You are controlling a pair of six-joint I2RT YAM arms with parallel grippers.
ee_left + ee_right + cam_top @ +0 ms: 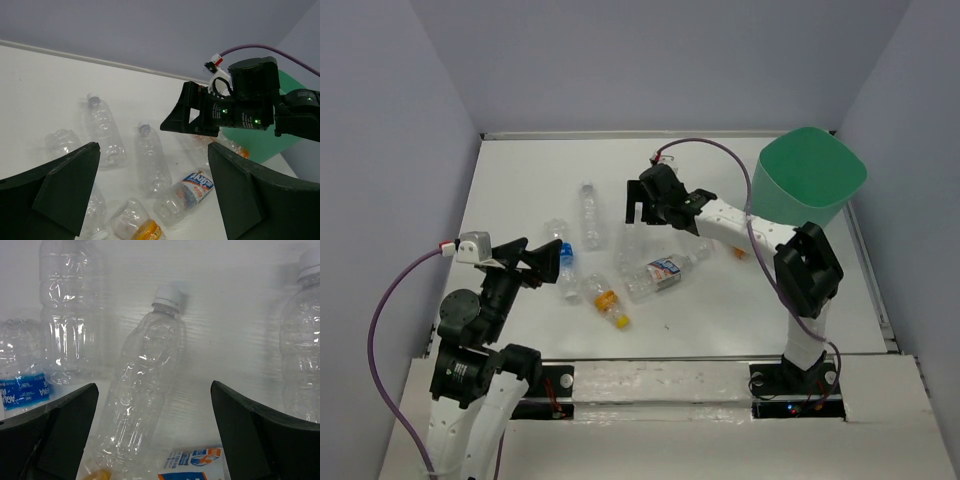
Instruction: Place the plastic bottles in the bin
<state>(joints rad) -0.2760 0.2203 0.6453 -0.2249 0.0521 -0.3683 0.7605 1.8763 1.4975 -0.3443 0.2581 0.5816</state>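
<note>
Right gripper (638,210) spread wide, empty, hovered close over plastic bottles (590,215); white-capped clear bottle (142,385) lay straight below, between its fingers. Left gripper (550,262) jaws also apart, empty; blue-labelled bottle (566,254) just beside fingertips. Bin (810,180) well right of right gripper.

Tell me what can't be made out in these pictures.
Top view: orange-labelled bottle, mostly hidden under the right arm.
Left wrist view: bin, largely behind the right arm.
Right wrist view: blue-labelled bottle, cut off by the left edge.
</note>
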